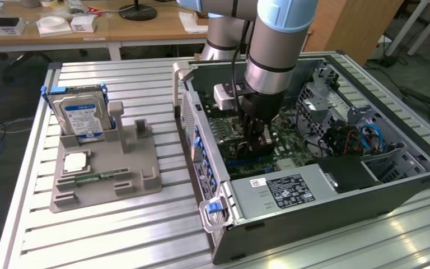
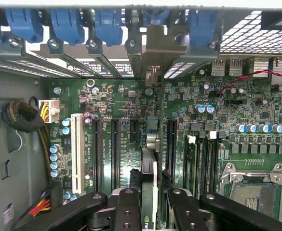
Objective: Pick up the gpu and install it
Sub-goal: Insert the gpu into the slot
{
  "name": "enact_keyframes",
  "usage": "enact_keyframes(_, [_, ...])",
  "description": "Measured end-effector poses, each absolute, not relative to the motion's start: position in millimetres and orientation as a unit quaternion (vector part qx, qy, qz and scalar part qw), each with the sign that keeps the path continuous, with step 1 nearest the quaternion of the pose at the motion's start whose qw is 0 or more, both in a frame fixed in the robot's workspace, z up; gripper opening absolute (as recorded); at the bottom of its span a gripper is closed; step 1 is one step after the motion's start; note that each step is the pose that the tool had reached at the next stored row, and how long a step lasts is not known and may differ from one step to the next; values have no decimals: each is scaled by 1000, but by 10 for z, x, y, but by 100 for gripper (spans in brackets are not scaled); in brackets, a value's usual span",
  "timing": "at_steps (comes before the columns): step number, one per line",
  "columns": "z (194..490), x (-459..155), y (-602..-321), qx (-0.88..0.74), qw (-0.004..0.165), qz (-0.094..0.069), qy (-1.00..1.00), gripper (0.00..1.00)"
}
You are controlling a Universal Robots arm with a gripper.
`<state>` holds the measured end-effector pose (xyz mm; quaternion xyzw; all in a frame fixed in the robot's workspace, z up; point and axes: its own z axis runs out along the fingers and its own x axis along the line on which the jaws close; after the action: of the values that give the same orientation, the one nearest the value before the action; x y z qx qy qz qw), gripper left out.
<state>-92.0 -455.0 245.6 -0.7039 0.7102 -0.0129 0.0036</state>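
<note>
The gpu (image 2: pixel 149 179) appears edge-on in the wrist view, a thin dark card standing upright over the green motherboard (image 2: pixel 121 101). Its metal bracket (image 2: pixel 154 48) reaches the case's rear slot wall beneath the blue clips (image 2: pixel 68 24). My gripper (image 2: pixel 150 204) is shut on the card, with one black finger (image 2: pixel 126 207) on each side. The card's lower edge lies along an expansion slot between the black slots (image 2: pixel 114 144) and the memory slots; I cannot tell how deep it sits. In the exterior view my gripper (image 1: pixel 256 143) reaches down into the open computer case (image 1: pixel 335 190).
The case's walls and drive cage (image 1: pixel 323 106) surround the arm. The power supply (image 1: pixel 290 190) sits at the near end, and cables (image 1: pixel 364 137) lie on the exterior view's right. Outside the case, a grey holder (image 1: pixel 125 179) carries a blue-labelled hard drive (image 1: pixel 80 115) and a memory stick (image 1: pixel 88 176). The CPU socket (image 2: pixel 254 187) is beside the gripper.
</note>
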Motion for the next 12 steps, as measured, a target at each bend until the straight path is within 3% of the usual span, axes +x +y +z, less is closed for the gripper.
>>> enact_keyframes(12, [2417,-921,-4550,-704,4,-13,710,26])
